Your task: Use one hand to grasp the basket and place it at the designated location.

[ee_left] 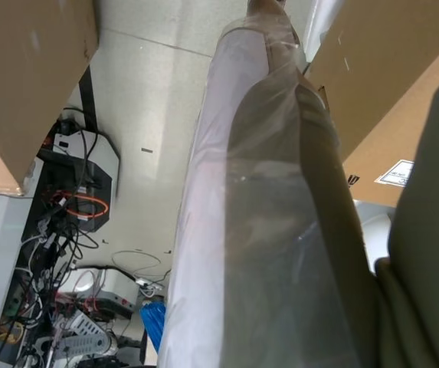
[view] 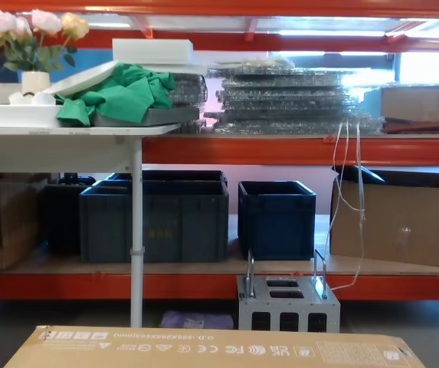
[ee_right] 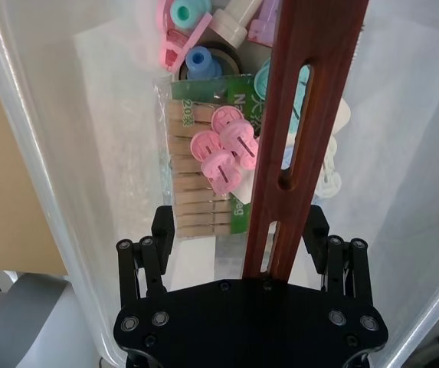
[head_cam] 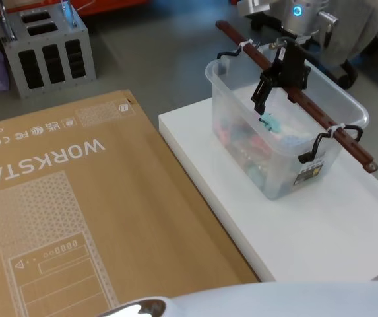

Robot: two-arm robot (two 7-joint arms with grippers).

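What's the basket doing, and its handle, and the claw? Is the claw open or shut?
Basket: upright on the white platform, no lid, small things inside.
Handle: lying across the rim, zip-tied at both ends.
Right claw: open, one finger either side of the handle.

We're looking at a warehouse-style robotics lab, not a home or an office. Orange steel racking (view: 280, 149) spans the back, its shelves loaded with dark blue crates (view: 154, 218), a cardboard box (view: 395, 222) and stacks of wrapped trays (view: 288, 100). The floor is bare grey concrete (head_cam: 156, 59). A flat carton (head_cam: 76, 218) printed WORKSTATION lies in front of us, and beyond it a grey metal fixture (view: 288, 303) sits on the floor. The left wrist view shows tangled cables (ee_left: 58, 230) around electronics boxes.
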